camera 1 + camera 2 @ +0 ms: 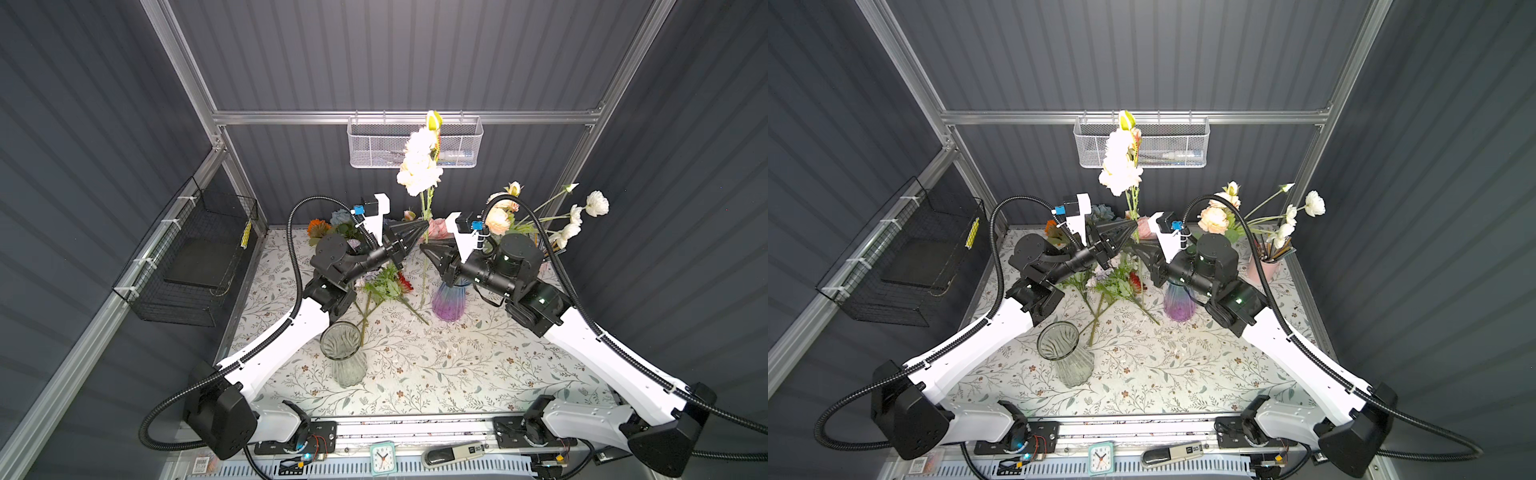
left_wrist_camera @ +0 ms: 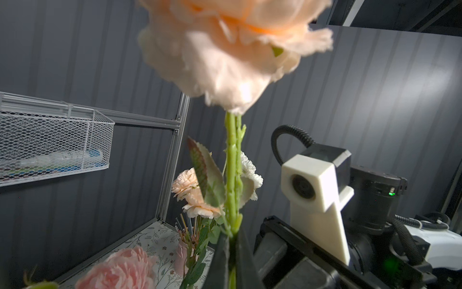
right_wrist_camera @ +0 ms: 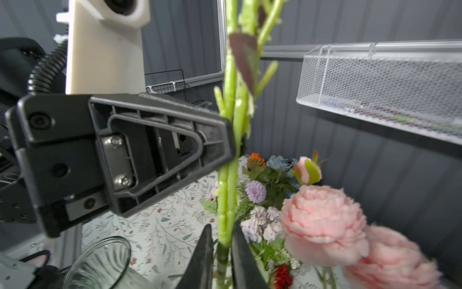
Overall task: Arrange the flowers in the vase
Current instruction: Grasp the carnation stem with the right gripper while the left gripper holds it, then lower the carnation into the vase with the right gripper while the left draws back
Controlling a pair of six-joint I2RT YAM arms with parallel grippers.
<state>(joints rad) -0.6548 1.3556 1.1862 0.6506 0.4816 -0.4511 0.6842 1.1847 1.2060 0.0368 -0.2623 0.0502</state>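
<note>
The left claw pinches one tall flower (image 1: 417, 166) by its stem; the right claw is still closing around it.
The left claw (image 1: 425, 226) is higher, the right claw (image 1: 422, 248) just below, left of the purple vase (image 1: 446, 305).

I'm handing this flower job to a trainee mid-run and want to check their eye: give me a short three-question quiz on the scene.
1. True or false: the ribbed clear glass vase already holds flowers.
2. How many grippers clamp the tall green-stemmed peach-cream flower? A none; B one; C two.
3. Which gripper is nearer its bloom?
Key: 1 false, it stands empty. 2 B: the left gripper is shut on its stem, the right gripper is still closing around it. 3 the left gripper.
</note>
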